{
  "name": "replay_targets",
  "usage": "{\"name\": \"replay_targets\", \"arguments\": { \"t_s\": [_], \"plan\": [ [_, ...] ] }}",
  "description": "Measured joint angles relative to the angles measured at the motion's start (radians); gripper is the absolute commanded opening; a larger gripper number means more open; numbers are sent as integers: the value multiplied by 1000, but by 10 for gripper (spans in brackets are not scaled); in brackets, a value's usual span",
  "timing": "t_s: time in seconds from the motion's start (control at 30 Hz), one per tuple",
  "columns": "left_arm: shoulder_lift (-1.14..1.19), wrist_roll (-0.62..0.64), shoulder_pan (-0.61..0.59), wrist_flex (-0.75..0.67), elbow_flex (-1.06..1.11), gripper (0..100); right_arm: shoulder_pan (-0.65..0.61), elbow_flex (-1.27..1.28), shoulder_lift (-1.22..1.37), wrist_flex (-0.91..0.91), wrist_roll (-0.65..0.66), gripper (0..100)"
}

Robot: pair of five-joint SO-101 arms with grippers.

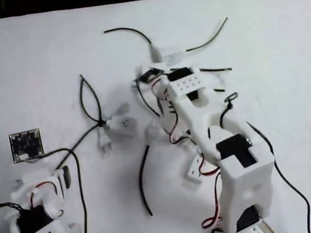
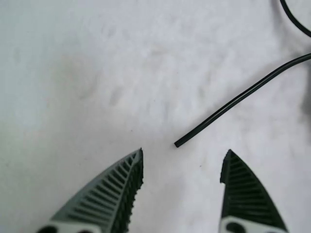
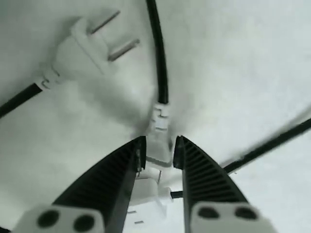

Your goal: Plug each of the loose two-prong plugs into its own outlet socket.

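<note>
My right gripper point(image 3: 159, 148) is shut on the body of a white two-prong plug point(image 3: 158, 127), whose black cord point(image 3: 158, 53) runs away from the fingertips. A second white plug point(image 3: 80, 42) lies loose on the table beside it, both prongs bare. A white block point(image 3: 146, 194) sits under the fingers. From above, the right arm point(image 1: 191, 96) stretches to the table's far middle, by a white plug point(image 1: 157, 53). Another plug point(image 1: 105, 143) lies beside a round white socket point(image 1: 123, 124). My left gripper point(image 2: 182, 158) hangs open over bare table, just short of a black cable end point(image 2: 177, 143).
A black square marker point(image 1: 26, 145) lies at the left, in front of the left arm point(image 1: 40, 229). Loose black cords point(image 1: 89, 100) loop across the middle, and one short piece point(image 1: 144, 180) lies near the front. The table's far edge point(image 1: 38, 14) borders a dark floor.
</note>
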Motion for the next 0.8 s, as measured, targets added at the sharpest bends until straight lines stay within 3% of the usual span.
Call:
{"name": "replay_targets", "arguments": {
  "t_s": [0.17,0.37,0.8],
  "plan": [
    [0,0,0,0,0,263,-15,8,5,3,2,110],
    [0,0,0,0,0,263,-11,8,5,3,0,17],
    [0,0,0,0,0,263,-11,9,6,18,-2,67]
  ]
}}
